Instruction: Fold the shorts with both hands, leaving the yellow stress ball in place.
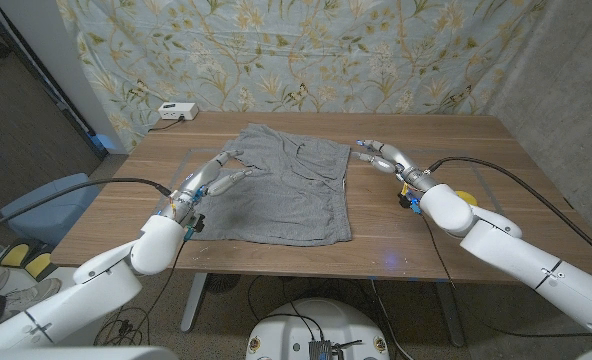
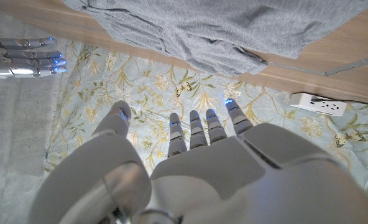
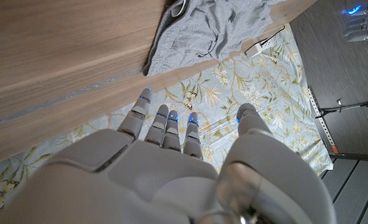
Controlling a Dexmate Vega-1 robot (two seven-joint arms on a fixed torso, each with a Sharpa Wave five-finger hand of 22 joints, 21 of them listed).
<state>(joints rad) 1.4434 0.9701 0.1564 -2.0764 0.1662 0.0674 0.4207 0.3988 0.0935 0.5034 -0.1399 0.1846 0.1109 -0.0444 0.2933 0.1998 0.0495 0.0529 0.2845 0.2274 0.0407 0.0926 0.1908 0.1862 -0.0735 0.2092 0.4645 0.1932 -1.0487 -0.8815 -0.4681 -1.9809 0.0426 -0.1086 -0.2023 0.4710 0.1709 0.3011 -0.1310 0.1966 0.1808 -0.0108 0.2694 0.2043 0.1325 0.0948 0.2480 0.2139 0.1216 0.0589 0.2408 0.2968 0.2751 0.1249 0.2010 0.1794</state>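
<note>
While both arms are seen reaching in from the near corners in the head view, the shorts point(image 1: 288, 184) are found spread flat on the wooden table point(image 1: 456, 240), roughly in its middle, with the near hem lying closest to the robot and the waistband toward the far edge. At the left side of the cloth the left hand point(image 1: 208, 182) is held, its fingers stretched out and apart toward the far left corner of the shorts; nothing is gripped in it, and the fingertips do not touch the fabric. On the other side the right hand point(image 1: 386, 159) is held just beside the far right corner of the shorts, fingers extended and empty as well. A yellow ball point(image 1: 464, 196) is partly hidden behind the right forearm, on the table to the right of the shorts and well apart from them. In the left wrist view the left hand's fingers point(image 2: 196, 127) are shown straight and spread, with grey fabric point(image 2: 221, 28) beyond them, and in the right wrist view the right hand's fingers point(image 3: 171, 127) are likewise shown open. Farther back, a white power strip point(image 1: 172, 111) is seen at the table's far left corner, and a floral curtain point(image 1: 306, 50) is hung behind the table.
</note>
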